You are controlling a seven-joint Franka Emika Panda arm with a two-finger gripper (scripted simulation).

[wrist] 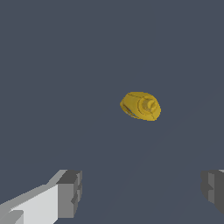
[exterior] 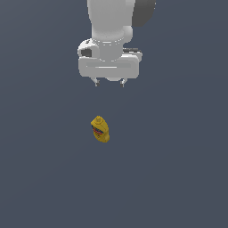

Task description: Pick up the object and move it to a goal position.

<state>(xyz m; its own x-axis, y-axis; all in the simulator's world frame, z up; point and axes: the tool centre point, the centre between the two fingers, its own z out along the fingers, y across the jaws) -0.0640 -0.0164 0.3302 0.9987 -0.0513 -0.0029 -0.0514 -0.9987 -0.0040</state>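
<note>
Uniform dark grey tabletop (exterior: pixel 178 178) fills both views; no goal marker is visible. The mustard bottle (exterior: pixel 100 129) stands roughly upright, cap uppermost, leaning slightly, label facing the exterior camera; in the wrist view it is seen cap-on from above (wrist: pixel 141 105). The hand (exterior: pixel 109 83) hangs well above the bottle, fingers spread wide, holding nothing. Step in hand, as judged: approach. Centre the hand over the cap before descending; align the fingers (wrist: pixel 70 194) across the narrower body faces; lower vertically so neither finger tips the bottle; close below the cap taper.
</note>
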